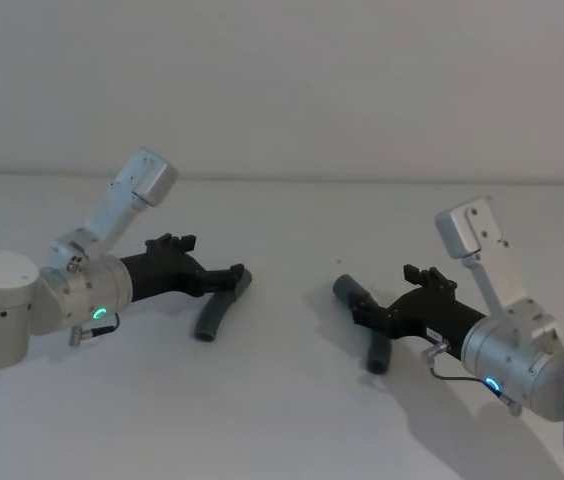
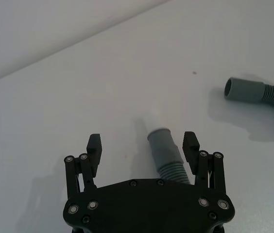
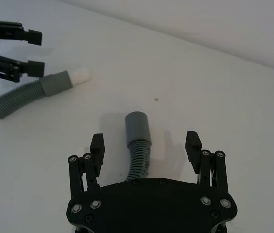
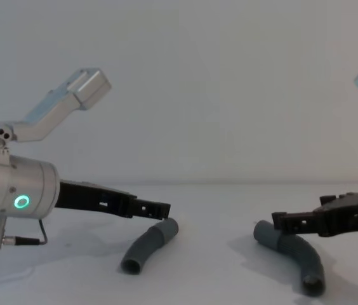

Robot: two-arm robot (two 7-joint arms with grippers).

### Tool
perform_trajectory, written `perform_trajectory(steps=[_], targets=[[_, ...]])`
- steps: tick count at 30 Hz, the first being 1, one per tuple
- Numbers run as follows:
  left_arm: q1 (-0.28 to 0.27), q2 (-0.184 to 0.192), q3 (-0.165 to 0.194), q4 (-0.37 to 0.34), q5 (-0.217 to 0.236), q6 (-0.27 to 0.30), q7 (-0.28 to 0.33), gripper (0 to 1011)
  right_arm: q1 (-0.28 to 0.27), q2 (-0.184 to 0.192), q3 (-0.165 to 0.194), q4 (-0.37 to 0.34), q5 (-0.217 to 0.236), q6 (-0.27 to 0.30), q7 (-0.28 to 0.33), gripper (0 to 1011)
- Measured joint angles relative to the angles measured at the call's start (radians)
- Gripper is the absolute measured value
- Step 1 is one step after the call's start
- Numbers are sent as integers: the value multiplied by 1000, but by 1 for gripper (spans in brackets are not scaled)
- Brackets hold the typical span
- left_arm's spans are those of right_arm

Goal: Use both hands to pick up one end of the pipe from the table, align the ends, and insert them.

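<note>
Two dark-grey ribbed pipe pieces lie apart on the white table. My left gripper is open and low over the left pipe piece. In the left wrist view its smooth collar sits between the fingers, close to one fingertip. My right gripper is open too, and the right pipe piece runs between its fingers, with its collar centred and its round end pointing away. From the chest view both pieces, left and right, rest on the table under the grippers.
In the right wrist view the left piece's end shows a white tip. The right piece's open mouth faces the left gripper. Bare table lies between the two pieces. A plain wall stands behind.
</note>
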Motion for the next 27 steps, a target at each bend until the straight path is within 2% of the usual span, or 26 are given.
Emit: perform_trajectory(steps=[9, 21, 27], targets=[[-5, 0, 17, -11, 21, 23, 3, 1001, 14, -10, -8, 18, 6, -5, 16, 1003], [-29, -11, 49, -5, 45, 44, -28, 1001, 24, -13, -18, 36, 9, -11, 29, 1003], [-31, -20, 53, -6, 51, 63, -26, 1001, 24, -10, -21, 38, 10, -10, 33, 1003]])
